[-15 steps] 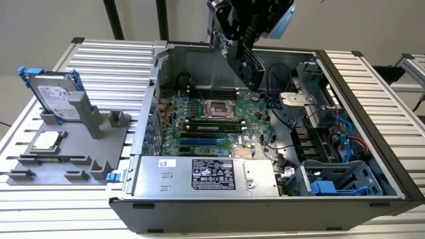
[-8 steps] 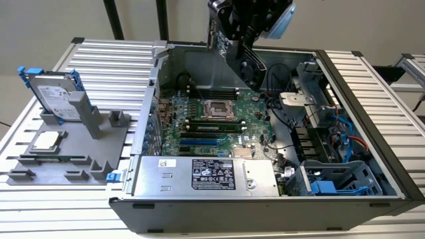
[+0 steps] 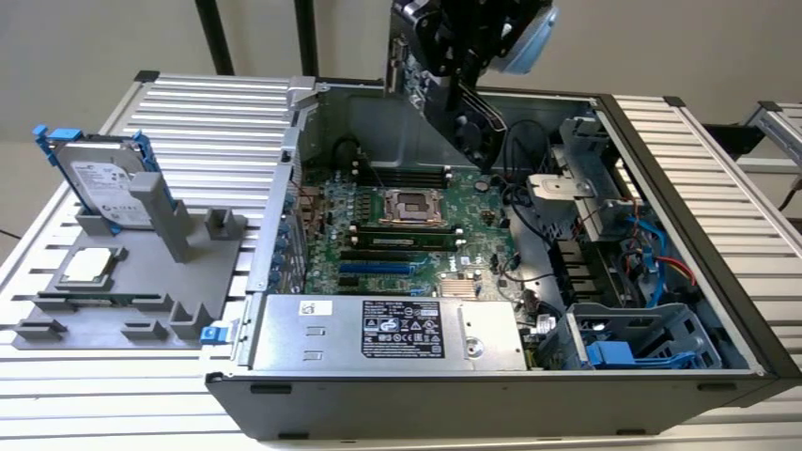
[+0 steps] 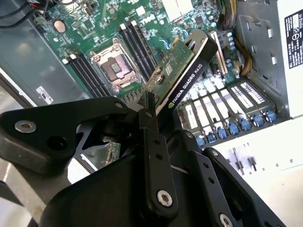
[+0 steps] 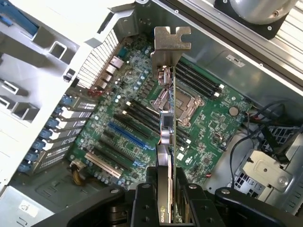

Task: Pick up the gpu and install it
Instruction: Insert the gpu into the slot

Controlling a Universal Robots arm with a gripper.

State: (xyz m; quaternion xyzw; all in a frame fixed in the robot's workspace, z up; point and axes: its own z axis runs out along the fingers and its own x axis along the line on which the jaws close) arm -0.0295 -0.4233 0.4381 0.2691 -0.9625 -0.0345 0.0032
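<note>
**Finding:** the gpu (image 5: 167, 130) is held in the air above the motherboard (image 5: 123, 118), inside the open computer case (image 3: 476, 404) and clear of the expansion slots.

- **Orientation:** in the first wrist view it is edge-on, with its silver bracket (image 5: 171, 40) at the end away from the gripper (image 5: 166, 189).
- **Grip:** the jaws pinch the card around its middle. The contact is partly hidden, apparently one finger on each face.
- **Exterior view:** the card hangs tilted.
- **At that view's left, outside the case:** a hard drive (image 3: 107, 183) stands upright in a grey holder (image 3: 188, 235), with a processor chip (image 3: 90, 266) lying flat beside it.
</note>
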